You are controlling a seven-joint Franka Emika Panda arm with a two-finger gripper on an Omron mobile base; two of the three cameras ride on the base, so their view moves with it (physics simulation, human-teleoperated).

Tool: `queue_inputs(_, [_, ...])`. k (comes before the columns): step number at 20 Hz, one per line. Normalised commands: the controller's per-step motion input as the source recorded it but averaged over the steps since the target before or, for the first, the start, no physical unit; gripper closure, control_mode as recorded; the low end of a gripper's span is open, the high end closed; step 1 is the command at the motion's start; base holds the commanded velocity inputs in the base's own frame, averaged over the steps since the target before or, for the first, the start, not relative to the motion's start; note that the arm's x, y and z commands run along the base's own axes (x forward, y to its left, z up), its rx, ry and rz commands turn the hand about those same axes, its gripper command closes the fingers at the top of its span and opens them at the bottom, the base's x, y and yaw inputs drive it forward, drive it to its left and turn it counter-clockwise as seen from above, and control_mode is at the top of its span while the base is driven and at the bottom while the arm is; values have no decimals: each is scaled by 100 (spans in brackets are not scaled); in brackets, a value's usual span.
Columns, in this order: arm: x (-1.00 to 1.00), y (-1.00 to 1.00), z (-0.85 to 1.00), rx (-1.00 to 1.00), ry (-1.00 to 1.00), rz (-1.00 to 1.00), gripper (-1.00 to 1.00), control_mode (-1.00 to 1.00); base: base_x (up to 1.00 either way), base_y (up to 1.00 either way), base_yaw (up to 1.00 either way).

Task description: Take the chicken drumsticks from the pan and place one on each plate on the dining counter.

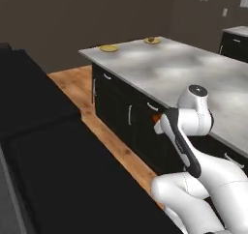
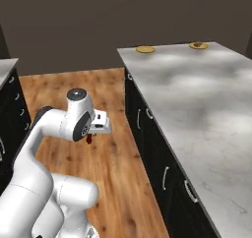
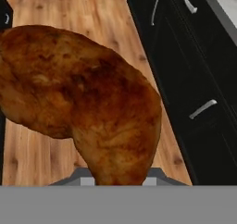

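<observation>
In the left base view the claw (image 1: pixel 157 124) hangs beside the dark cabinets below the long edge of the dining worktop (image 1: pixel 174 68), with a scrap of orange drumstick (image 1: pixel 156 118) showing at its tip; two plates sit well away at the far edge, the empty plate (image 1: pixel 109 48) near the far left corner and the other plate (image 1: pixel 152 40) carrying something brown; in the right base view the claw (image 2: pixel 90 136) is over the wooden floor (image 2: pixel 108 148), a small dark-red piece beneath it; in the hand view the drumstick fills the frame, the claw nearly closed on its narrow end; it looks light, greasy and slippery, likely best pinched across the bone end.
</observation>
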Motion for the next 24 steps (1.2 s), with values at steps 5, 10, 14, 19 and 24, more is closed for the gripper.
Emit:
queue_inputs(5, [0, 0, 0, 0, 0, 0, 100, 100, 100, 52, -10])
queue_inputs(10, [0, 0, 0, 0, 0, 0, 100, 100, 100, 51, -10])
queue_inputs(14, [0, 0, 0, 0, 0, 0, 100, 100, 100, 51, -10])
queue_inputs(19, [0, 0, 0, 0, 0, 0, 100, 100, 100, 48, -12])
queue_inputs(24, [0, 0, 0, 0, 0, 0, 100, 100, 100, 45, -16])
